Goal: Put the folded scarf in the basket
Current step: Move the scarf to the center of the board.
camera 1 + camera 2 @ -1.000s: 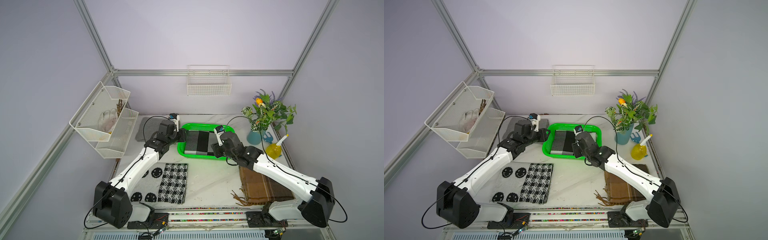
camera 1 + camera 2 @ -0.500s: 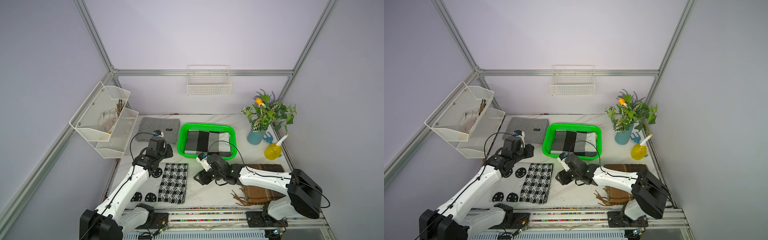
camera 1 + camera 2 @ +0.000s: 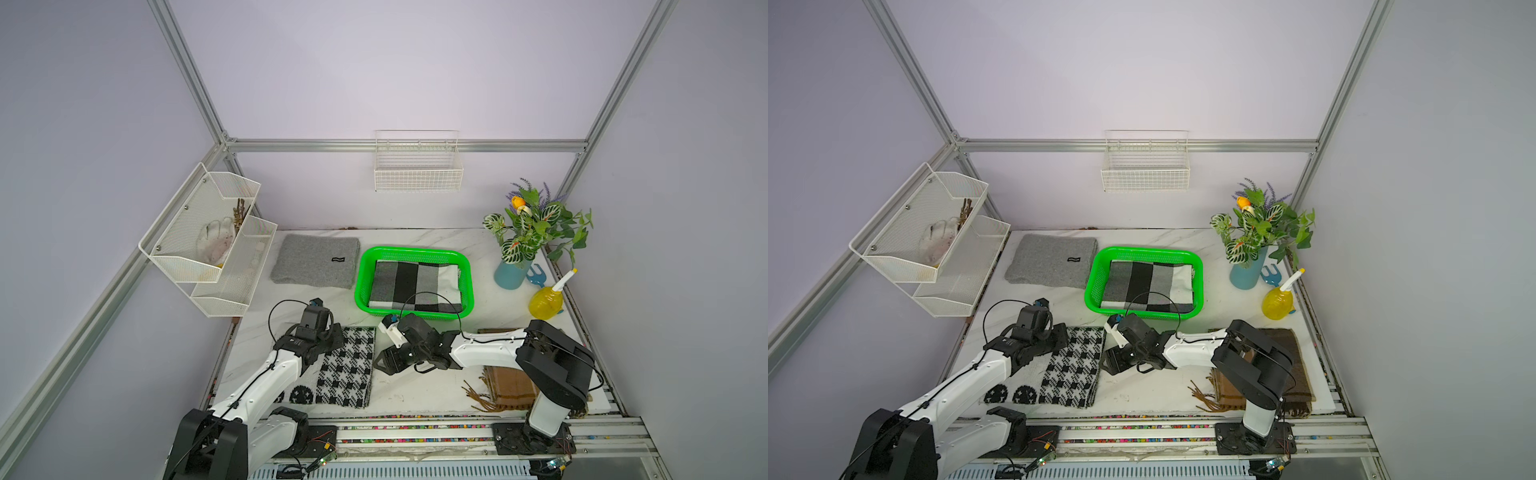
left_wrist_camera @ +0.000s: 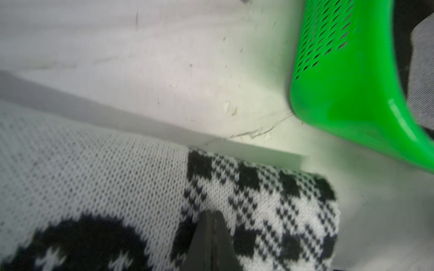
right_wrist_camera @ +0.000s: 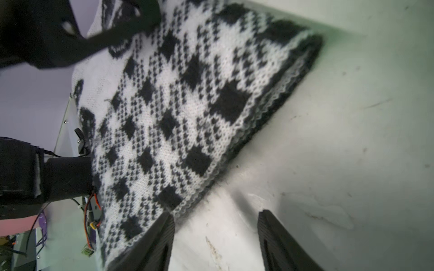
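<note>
I am seeing the folded scarf (image 3: 415, 284), striped grey and black, lying inside the green basket (image 3: 360, 286) toward the table's (image 3: 415, 386) back edge. My left tool (image 4: 211, 215) is sitting with its fingers together over the checked scarf (image 3: 347, 370) near the front-left corner. My right tool (image 5: 216, 218) is standing with its fingers apart just beside that scarf's edge.

Left claw (image 4: 211, 214) tight together, right claw (image 5: 216, 214) wide apart.

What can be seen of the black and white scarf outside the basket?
The scarf is a knit, folded in layers: white with black checks, plus a plainer part with black round motifs. It lies on the table, apart from the basket. The shut left tool is over its far end; the open right tool is beside its edge.
</note>
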You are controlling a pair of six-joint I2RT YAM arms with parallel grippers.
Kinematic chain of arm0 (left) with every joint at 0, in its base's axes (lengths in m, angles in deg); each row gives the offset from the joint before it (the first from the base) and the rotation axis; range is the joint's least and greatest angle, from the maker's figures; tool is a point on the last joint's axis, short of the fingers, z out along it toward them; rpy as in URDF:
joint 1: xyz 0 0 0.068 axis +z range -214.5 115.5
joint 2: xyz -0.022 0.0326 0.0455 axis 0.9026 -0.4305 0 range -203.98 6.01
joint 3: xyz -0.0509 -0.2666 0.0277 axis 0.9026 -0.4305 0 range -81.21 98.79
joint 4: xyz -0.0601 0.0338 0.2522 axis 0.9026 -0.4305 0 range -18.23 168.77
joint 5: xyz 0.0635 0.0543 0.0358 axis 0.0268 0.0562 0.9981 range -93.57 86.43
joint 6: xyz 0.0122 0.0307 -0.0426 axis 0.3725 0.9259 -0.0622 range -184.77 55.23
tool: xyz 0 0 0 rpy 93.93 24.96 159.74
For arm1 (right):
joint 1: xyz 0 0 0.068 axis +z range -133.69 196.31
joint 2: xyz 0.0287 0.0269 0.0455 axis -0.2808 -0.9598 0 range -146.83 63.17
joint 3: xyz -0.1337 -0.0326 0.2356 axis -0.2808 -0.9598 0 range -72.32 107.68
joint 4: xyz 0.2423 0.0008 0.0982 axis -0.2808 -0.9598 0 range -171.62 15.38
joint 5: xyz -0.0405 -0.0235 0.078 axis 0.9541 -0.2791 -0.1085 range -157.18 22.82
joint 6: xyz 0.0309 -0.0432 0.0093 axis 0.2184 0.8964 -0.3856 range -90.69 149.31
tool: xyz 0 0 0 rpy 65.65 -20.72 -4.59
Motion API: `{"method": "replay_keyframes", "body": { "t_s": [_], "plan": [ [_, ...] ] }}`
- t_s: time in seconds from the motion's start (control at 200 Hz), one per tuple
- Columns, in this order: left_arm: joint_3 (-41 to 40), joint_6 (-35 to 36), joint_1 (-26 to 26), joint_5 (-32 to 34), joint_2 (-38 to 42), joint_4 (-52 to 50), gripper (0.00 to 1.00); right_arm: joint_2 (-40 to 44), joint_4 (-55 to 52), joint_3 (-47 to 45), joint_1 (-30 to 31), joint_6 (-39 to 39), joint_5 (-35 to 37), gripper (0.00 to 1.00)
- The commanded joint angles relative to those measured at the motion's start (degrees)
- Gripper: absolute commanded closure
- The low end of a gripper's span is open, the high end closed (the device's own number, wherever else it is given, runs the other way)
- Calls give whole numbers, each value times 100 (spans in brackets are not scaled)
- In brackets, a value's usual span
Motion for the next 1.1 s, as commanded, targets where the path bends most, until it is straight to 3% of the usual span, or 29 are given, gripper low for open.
{"method": "replay_keyframes", "body": {
  "t_s": [0.0, 0.29, 0.755, 0.865, 1.025, 1.095],
  "plan": [
    [-144, -33, -24, -234, 78, 471, 99, -188, 367, 185, 85, -123, -93, 36],
    [-367, -20, -94, -245, -30, 722, 100, -636, 291, 415, 122, -287, 145, 36],
    [-380, 37, -315, -228, -7, 761, 100, -1338, 1309, 502, 289, -1031, -646, 38],
    [-406, 30, -321, -190, 57, 759, 100, -1400, 1482, 472, 297, -1113, -644, 46],
    [-399, 39, -323, -216, 41, 772, 100, -1544, 2101, 367, 295, -1457, -840, 67],
    [-406, 46, -318, -252, 67, 788, 100, -1460, 2331, 231, 285, -1539, -742, 85]
  ]
}}
